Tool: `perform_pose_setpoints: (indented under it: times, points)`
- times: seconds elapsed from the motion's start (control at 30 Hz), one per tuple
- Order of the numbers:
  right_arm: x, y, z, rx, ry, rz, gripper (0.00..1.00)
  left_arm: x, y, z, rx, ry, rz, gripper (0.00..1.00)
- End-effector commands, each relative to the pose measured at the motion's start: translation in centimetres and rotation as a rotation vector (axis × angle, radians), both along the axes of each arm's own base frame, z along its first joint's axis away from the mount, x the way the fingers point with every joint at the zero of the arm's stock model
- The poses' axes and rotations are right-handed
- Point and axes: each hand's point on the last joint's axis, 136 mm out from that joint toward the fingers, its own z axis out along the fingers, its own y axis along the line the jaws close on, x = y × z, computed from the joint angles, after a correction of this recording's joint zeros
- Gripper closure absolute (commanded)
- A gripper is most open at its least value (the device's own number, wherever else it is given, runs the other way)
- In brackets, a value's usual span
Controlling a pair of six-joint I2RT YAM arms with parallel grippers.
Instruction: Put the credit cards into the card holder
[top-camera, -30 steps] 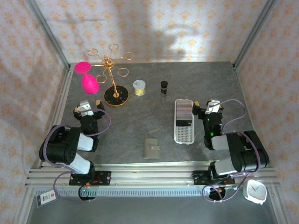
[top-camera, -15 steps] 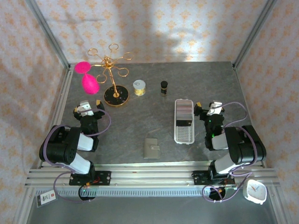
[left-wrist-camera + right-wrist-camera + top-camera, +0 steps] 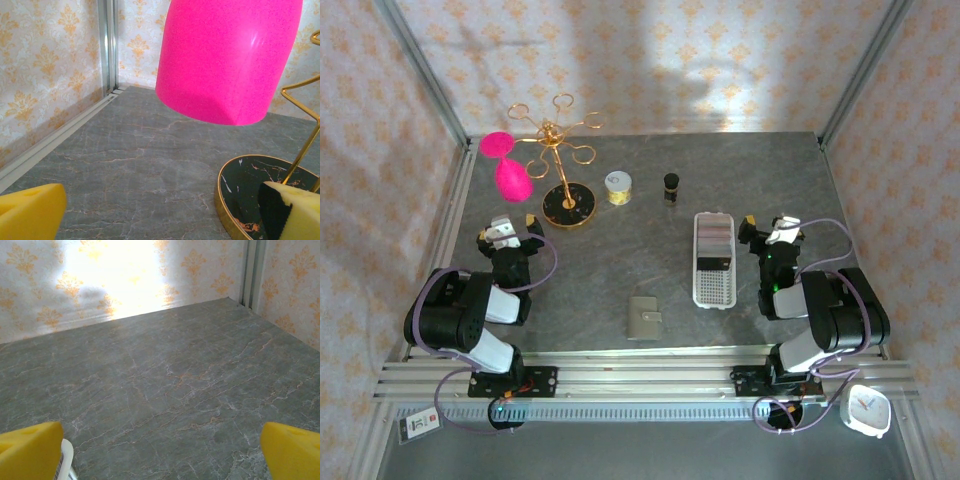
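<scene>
Cards (image 3: 714,238) just left of right claw (image 3: 767,228)
Both claws gape wide, empty; left claw (image 3: 508,228) sits well apart, the tray (image 3: 716,292) lying lengthwise front to back.

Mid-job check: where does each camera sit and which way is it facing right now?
Top external: above and behind the arms, looking down on the table; both arms show, left gripper and right gripper open.
Left wrist: low over the table, facing the far-left corner past the pink ornament; its yellow fingertips sit at the bottom corners.
Right wrist: low, facing the far wall; yellow fingertips at the bottom corners.
Shared: top external and left wrist both show that ornament.
</scene>
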Motion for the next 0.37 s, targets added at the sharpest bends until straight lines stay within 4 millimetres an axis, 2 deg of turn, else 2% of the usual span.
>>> perform_pose_setpoints:
  times: [0.0, 0.33]
  points:
    - [0.37, -0.60, 0.67, 0.009, -0.022, -0.030, 0.00, 0.20, 0.29, 0.54, -0.011, -0.022, 0.016, 0.01]
    - [0.38, -0.62, 0.63, 0.010, -0.021, -0.028, 0.00, 0.21, 0.24, 0.50, -0.011, -0.020, 0.015, 0.01]
